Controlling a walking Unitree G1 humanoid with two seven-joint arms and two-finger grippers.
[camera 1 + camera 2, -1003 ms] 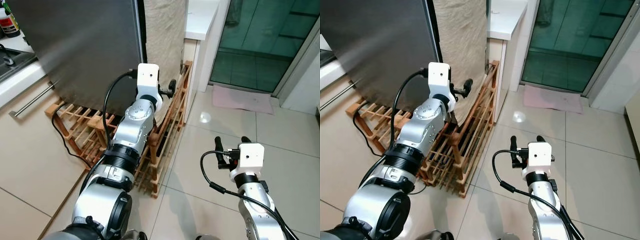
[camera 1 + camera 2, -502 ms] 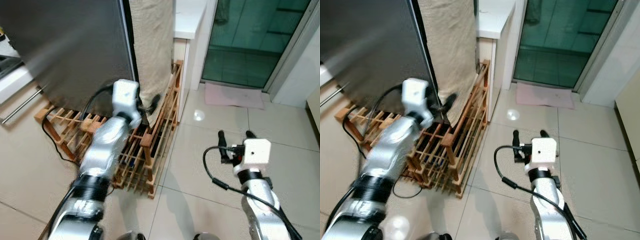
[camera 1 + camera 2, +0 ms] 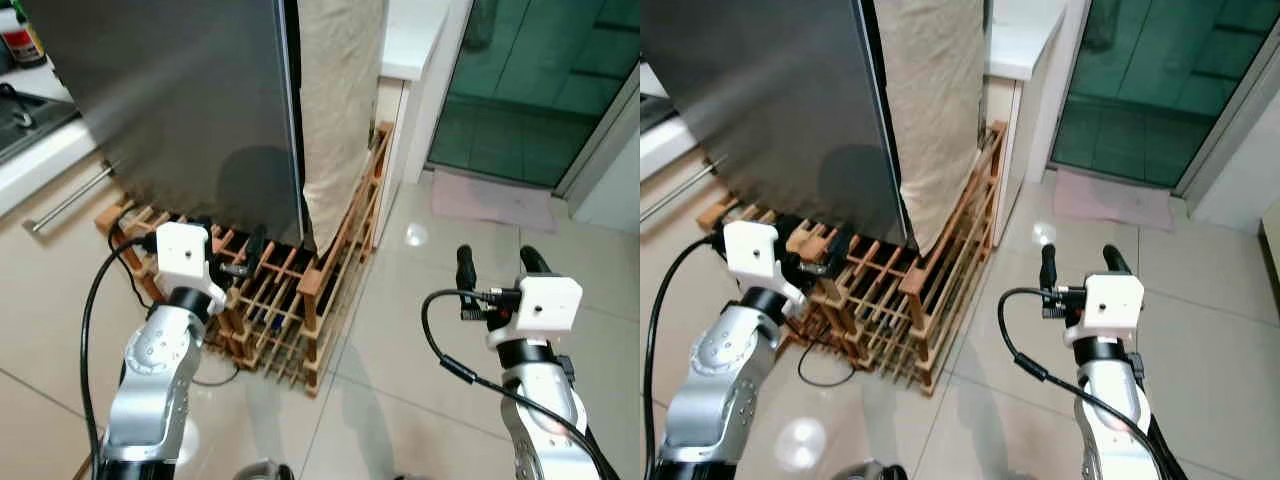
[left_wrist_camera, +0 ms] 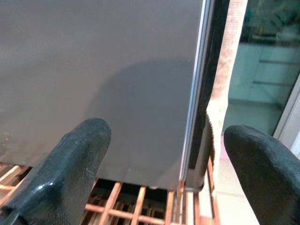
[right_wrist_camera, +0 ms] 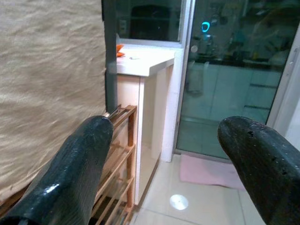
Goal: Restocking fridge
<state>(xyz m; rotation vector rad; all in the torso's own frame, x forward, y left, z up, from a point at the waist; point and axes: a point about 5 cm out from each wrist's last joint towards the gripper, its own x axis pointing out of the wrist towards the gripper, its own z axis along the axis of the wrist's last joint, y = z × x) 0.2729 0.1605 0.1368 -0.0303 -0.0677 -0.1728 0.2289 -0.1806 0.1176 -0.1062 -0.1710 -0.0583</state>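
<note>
Standing in the upper left of the left eye view, the tall dark-grey steel fridge [image 3: 170, 100] shows its door face; its lower edge sits above a low brown wooden slatted rack [image 3: 290, 300] that runs from the left middle toward the centre of the frame.

Beige woven cloth [image 3: 340, 100]: hangs just beside the fridge's right edge, upper centre, its lower end reaching down to the rack.

Left gripper [image 3: 228, 260]: lower left of centre, in front of the fridge's bottom edge and over the rack; two black fingers [image 4: 70, 164] spread apart, nothing between them. The left wrist view looks between those fingers at the grey door and its right edge.

Black cable [image 3: 130, 260]: loops from the left arm's white wrist block back along the arm.

Right gripper [image 3: 497, 265]: right of centre, lower half, over the pale glossy floor tiles [image 3: 400, 360]; fingers parted and holding nothing, well apart from the fridge.

White counter-topped cabinet [image 3: 415, 40]: upper centre, just right of the cloth.

Green-tinted glass sliding door [image 3: 540, 70]: upper right.

Pink floor mat [image 3: 495, 200]: lies at the door's foot, right of centre.

White counter edge with a steel bar handle [image 3: 65, 195]: far left.
</note>
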